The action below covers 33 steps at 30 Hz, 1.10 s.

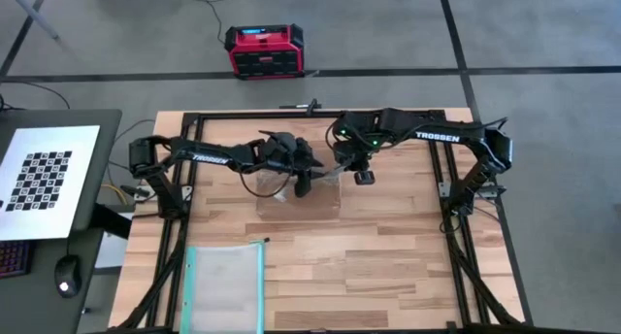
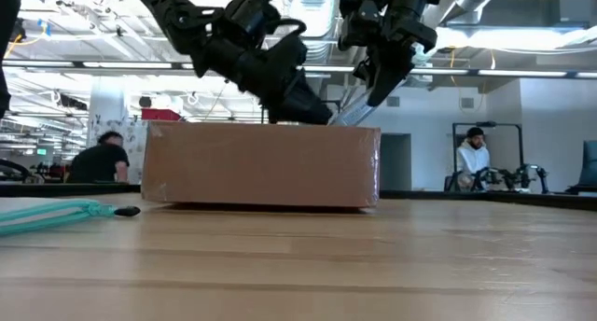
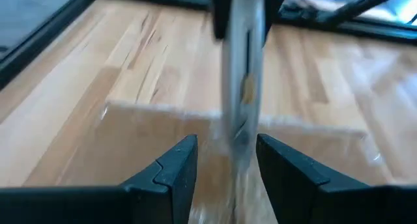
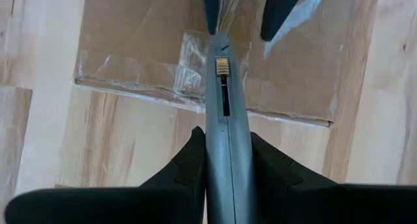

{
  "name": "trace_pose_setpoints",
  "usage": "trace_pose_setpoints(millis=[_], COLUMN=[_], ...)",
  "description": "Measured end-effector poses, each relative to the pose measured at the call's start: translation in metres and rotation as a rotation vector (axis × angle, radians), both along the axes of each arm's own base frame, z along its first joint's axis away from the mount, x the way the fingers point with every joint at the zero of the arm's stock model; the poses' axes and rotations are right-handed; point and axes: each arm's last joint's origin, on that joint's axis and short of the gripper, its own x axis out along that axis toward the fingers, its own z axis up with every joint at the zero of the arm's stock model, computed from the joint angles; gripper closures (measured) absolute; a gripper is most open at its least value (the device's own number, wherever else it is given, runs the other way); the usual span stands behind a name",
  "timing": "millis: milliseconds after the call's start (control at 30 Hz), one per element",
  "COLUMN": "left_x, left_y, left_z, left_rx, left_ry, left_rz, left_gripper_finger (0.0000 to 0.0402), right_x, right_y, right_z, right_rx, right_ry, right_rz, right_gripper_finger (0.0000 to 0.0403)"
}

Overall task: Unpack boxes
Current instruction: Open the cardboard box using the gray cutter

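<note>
right gripper (image 4: 225, 152) clamping slim grey box-cutter (image 4: 225, 87) | blade angling down onto taped brown cardboard box (image 2: 261, 167) seam | left gripper (image 3: 225, 162) part-open, empty — straddling cutter

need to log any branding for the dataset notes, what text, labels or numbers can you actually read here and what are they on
"TROSSEN" in white on the right arm, high view.
"TROSSEN" in white on the left arm, high view, small but legible.
Red and black case on the floor: a lit panel on its top, too small to read.
Cardboard box: no print visible in any view.
Grey tool in the right gripper: no readable marking.
</note>
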Motion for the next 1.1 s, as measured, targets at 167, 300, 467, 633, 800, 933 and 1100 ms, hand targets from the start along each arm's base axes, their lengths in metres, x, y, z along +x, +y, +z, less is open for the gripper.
trace_pose_setpoints(millis=[167, 300, 467, 633, 800, 933, 1100], left_x=[0.009, 0.011, 0.009, 0.009, 0.009, 0.009, 0.009], left_y=[-0.003, -0.004, -0.004, -0.004, -0.004, -0.003, -0.003], left_z=[0.018, 0.02, 0.015, 0.015, 0.015, 0.015, 0.018], left_rx=[0.014, 0.03, 0.031, 0.031, 0.033, 0.052, 0.06], left_ry=[-0.038, -0.032, 0.022, 0.023, 0.024, 0.029, -0.001], left_rz=[-0.047, -0.058, -0.028, -0.029, -0.024, -0.019, -0.018], left_gripper_finger=[0.0258, 0.0258, 0.0258, 0.0259, 0.0318, 0.0349, 0.0349], right_x=[0.002, 0.006, 0.011, 0.014, 0.015, 0.014, 0.015], right_y=[0.001, 0.004, 0.01, 0.015, 0.015, 0.014, 0.014], right_z=[0.001, 0.002, 0.003, 0.004, 0.004, 0.005, 0.019], right_rx=[-0.005, -0.015, -0.024, -0.028, -0.023, -0.014, -0.016], right_ry=[-0.022, -0.053, -0.082, -0.106, -0.108, -0.107, -0.123], right_rz=[0.004, 0.016, 0.029, 0.038, 0.022, -0.006, 0.004], right_gripper_finger=[0.033, 0.033, 0.033, 0.033, 0.033, 0.033, 0.0283])
